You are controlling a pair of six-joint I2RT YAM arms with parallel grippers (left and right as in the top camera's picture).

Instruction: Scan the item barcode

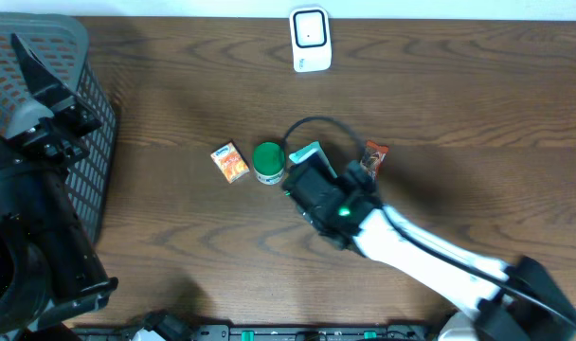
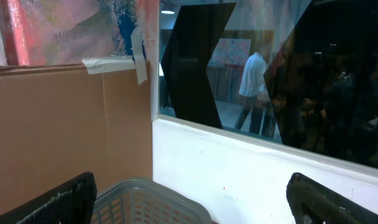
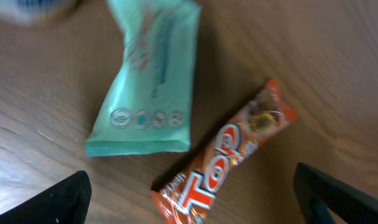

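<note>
Two tools stand wide open, both empty. My right tool [image 3: 192, 186] hangs over the pack [image 3: 150, 93] and bar [image 3: 229, 162], side by side on the worktop [image 3: 338, 62]; my left tool [image 2: 189, 196] sits above the basket [image 2: 145, 202].

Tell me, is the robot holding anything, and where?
Nothing is held. The right gripper hangs open above the teal packet and orange bar; the left gripper is open too.

Basket [image 1: 91, 142] bars nine o'clock and scanner [image 1: 310, 40] twelve. Box [image 1: 231, 162], can [image 1: 268, 163], packet [image 1: 308, 151] and bar [image 1: 375, 154] crowd the centre. Table [image 1: 487, 104] lies open toward three.
</note>
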